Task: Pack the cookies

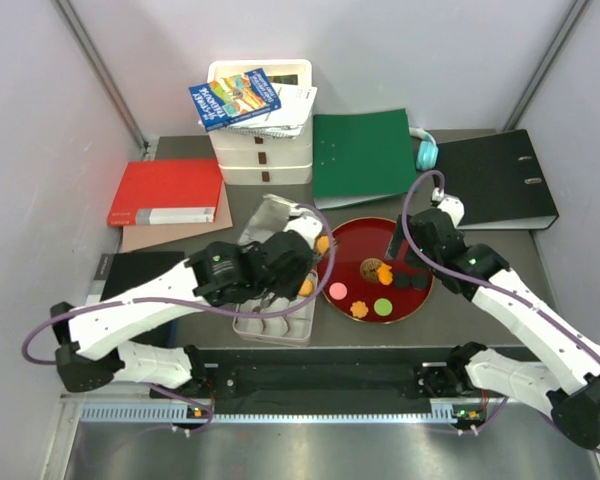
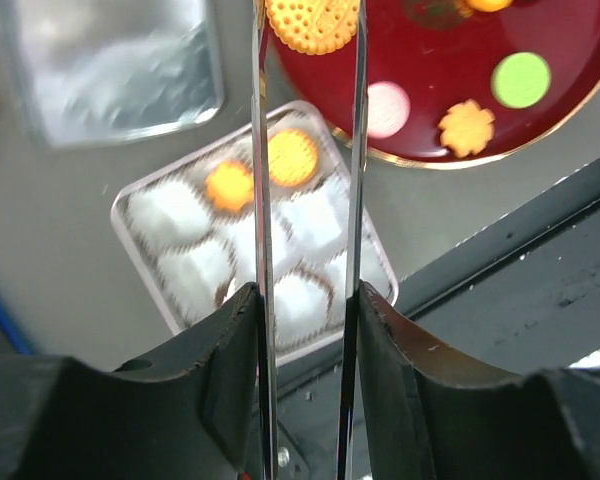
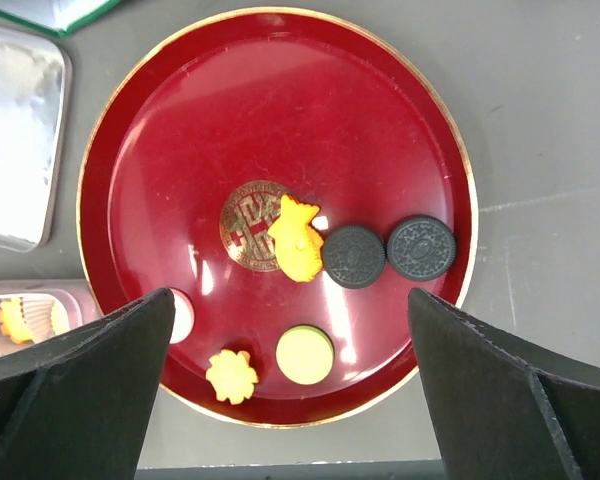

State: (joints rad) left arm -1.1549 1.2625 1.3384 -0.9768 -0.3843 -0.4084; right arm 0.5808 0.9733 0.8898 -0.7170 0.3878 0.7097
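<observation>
The red plate [image 1: 352, 240] holds several cookies: an orange one [image 3: 300, 238], two black ones [image 3: 354, 257], a green one [image 3: 304, 354], an orange flower [image 3: 231, 375] and a pink one [image 2: 385, 108]. My left gripper [image 1: 318, 247] is shut on a round orange cookie [image 2: 312, 20], held over the plate's left edge. Below it the clear tin [image 2: 150, 215] of white paper cups holds two orange cookies [image 2: 230, 185]. My right gripper [image 3: 290, 300] is open wide and empty, hovering above the plate's right side.
The silver tin lid [image 1: 270, 220] lies behind the tin. At the back are white drawers with books [image 1: 260, 130], a green binder [image 1: 365, 155], teal headphones [image 1: 426, 150] and a black binder [image 1: 500, 180]. A red folder [image 1: 165, 190] lies at the left. A black rail [image 1: 330, 380] runs along the front.
</observation>
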